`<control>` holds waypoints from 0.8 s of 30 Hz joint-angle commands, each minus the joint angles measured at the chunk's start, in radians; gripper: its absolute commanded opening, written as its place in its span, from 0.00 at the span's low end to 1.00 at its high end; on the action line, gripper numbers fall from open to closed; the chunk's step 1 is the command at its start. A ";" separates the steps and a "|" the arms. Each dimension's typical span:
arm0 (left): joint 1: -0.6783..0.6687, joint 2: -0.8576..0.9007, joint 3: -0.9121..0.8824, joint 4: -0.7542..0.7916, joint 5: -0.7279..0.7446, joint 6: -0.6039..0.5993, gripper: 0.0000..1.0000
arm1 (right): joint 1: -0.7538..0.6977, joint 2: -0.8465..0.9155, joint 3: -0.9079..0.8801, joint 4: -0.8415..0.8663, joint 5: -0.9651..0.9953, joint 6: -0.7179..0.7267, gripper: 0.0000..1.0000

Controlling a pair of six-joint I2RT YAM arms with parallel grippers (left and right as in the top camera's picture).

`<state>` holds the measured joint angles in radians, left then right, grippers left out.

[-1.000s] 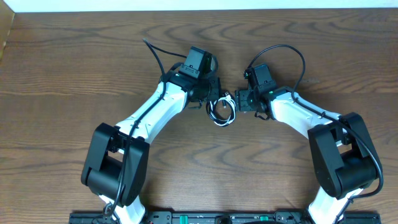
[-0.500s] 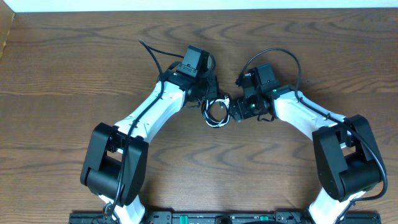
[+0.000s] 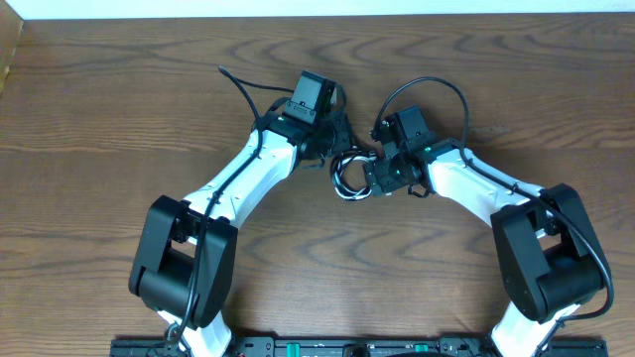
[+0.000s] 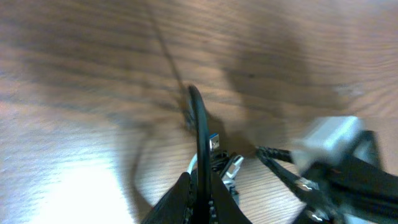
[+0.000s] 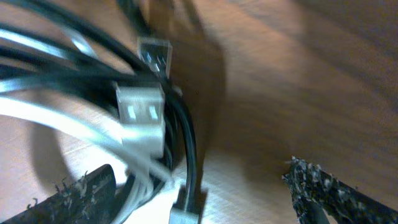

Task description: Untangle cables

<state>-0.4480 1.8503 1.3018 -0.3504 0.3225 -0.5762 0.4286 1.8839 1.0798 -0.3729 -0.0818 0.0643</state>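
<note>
The black cable [image 3: 338, 167] and the white cable [image 3: 347, 191] lie coiled together in a small bundle at the table's middle, between the two arms. My left gripper [image 3: 335, 149] is at the bundle's upper left. In the left wrist view, it [image 4: 201, 190] is shut on a strand of the black cable [image 4: 198, 124], with the white cable [image 4: 191, 165] and metal plugs [image 4: 215, 143] just beyond. My right gripper [image 3: 370, 176] is at the bundle's right edge. In the right wrist view, it [image 5: 199, 183] is open, with black strands [image 5: 185, 134], the white cable [image 5: 56, 118] and a white plug [image 5: 140, 112] between its fingers.
Thick black arm wires [image 3: 238, 87] [image 3: 437, 87] arc off the left wrist and loop over the right wrist. The brown wooden table [image 3: 119, 149] extends on all sides. A white wall strip [image 3: 298, 8] runs along the far edge.
My right gripper has moved left and a little toward me, onto the bundle's right edge. The bundle has shifted slightly between the grippers. The left gripper has barely moved.
</note>
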 commanded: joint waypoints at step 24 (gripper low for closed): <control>0.000 0.013 0.005 -0.246 -0.523 -0.009 0.24 | -0.002 0.095 0.007 -0.094 0.319 0.005 0.95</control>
<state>-0.4503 1.8507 1.3010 -0.5892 -0.1459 -0.5789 0.4305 1.9133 1.1187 -0.4084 0.1547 0.1387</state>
